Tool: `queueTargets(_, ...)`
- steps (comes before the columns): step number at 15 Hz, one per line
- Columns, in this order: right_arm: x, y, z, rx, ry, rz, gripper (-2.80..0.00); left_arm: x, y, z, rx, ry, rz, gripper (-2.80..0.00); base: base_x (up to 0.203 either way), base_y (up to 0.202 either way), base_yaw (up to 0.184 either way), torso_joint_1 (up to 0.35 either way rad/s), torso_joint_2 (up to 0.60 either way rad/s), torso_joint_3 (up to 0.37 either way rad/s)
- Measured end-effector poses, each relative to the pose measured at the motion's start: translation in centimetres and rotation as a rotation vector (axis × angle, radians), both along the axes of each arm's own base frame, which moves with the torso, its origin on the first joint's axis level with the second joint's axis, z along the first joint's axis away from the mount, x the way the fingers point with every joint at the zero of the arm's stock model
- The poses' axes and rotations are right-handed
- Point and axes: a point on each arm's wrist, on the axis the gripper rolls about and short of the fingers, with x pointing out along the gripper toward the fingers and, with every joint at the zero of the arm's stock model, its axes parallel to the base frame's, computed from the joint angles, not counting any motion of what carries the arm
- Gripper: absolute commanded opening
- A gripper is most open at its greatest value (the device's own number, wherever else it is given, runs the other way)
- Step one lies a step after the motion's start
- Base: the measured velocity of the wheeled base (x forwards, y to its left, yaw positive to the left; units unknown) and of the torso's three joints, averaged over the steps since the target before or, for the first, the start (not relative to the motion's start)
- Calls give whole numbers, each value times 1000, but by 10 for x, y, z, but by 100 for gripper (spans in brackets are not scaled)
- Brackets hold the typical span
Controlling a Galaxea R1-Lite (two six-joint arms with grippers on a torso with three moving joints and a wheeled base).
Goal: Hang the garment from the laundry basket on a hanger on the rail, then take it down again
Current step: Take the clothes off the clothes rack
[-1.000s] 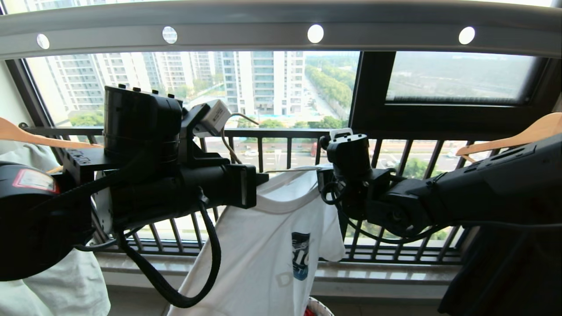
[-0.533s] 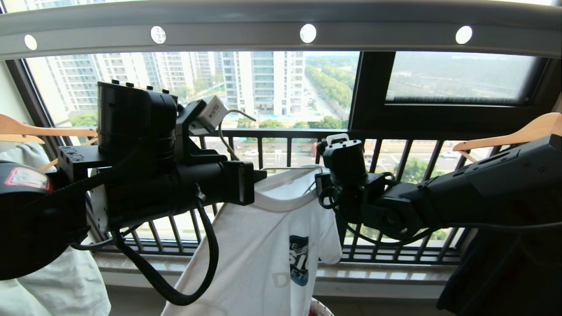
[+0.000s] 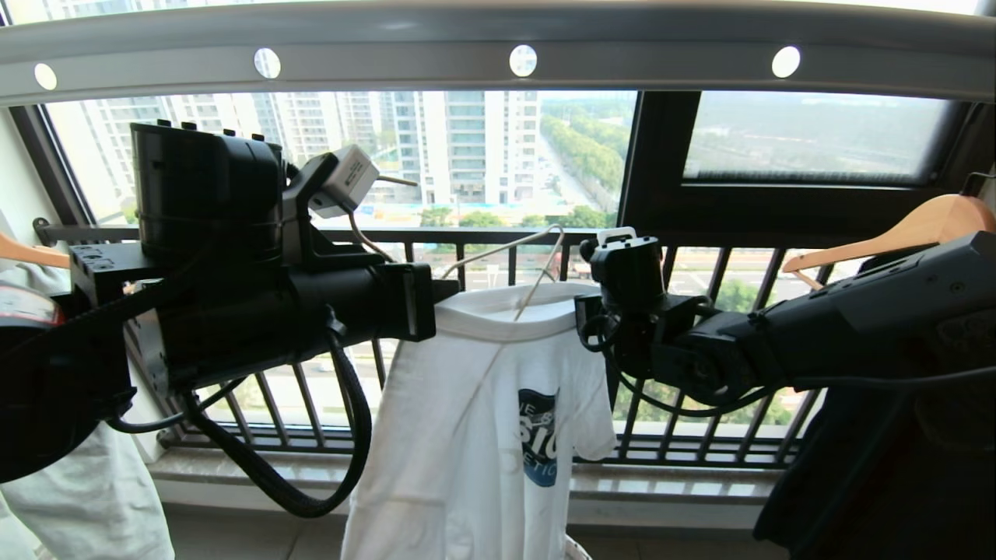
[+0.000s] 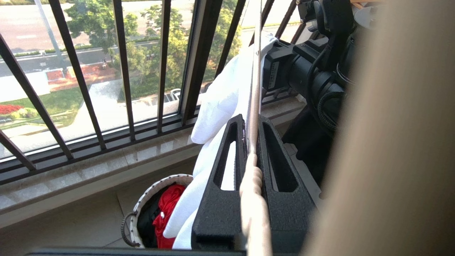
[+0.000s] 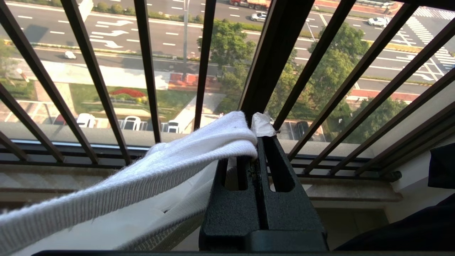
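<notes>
Fingers (image 4: 233, 185) of the left gripper (image 4: 252, 156) are being pressed shut on the thin hanger (image 3: 537, 264); the right gripper (image 5: 261, 142) is pinching the collar of the garment (image 3: 482, 435), which is being held up below the rail (image 3: 405, 54). Being soft and light, it is best taken at the collar. A white T-shirt with a blue logo is being shown, above the laundry basket (image 4: 142, 206).
</notes>
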Motion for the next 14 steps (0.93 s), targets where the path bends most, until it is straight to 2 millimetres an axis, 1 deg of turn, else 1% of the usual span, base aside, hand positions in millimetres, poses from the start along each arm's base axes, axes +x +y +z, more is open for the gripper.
queueTargets(3,-2,3,-1,0,3,9,-280,1,0,0,1,2,5,-280,0,0,0,0,0,0)
queueTargets(5,-11,13,-5,-8,16,38,-280,2,-1,-2,6,4,6,-280,0,0,0,0,0,0)
queueTargets(7,-24,28,-8,-13,28,84,-280,4,-3,-5,13,12,5,-280,0,0,0,0,0,0)
queueTargets(10,-56,52,-3,-8,37,196,-280,10,-7,-13,24,32,5,-280,0,0,0,0,0,0)
queueTargets(11,-65,56,-2,-6,40,228,-280,12,-9,-14,19,26,6,-280,0,0,0,0,0,0)
queueTargets(14,-79,60,2,-5,50,289,-280,23,-16,-24,11,2,34,-280,0,0,0,0,0,0)
